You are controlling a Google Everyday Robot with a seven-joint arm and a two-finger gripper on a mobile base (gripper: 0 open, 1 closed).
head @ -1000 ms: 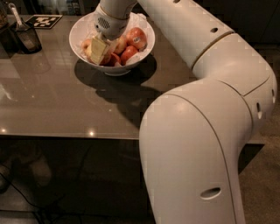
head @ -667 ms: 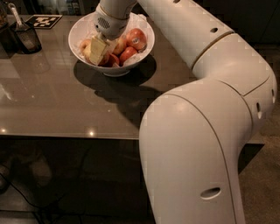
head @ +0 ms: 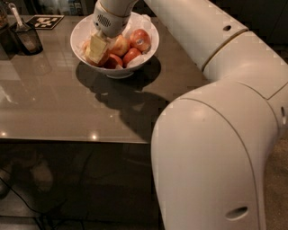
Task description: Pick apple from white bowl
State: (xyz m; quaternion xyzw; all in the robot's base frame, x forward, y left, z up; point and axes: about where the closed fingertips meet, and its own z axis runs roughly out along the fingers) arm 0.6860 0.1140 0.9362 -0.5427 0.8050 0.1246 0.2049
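At the upper left of the frame, a small dark cup [head: 27, 39] holding a utensil stands on the glossy brown table [head: 49, 103]. To its right, the gripper [head: 98, 48] sits low inside the white bowl [head: 77, 36] among red apples [head: 140, 39]; whether it grips one cannot be told. The white arm [head: 243, 103] fills the right.

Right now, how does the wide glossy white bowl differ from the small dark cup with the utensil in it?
The wide glossy white bowl is broad, shallow and bright; the small dark cup is narrow and dark. The bowl holds several red apples on crumpled white paper; the cup holds one utensil. The robot's gripper is down inside the bowl among the apples; nothing is at the cup. Both stand upright on the same grey-brown table.
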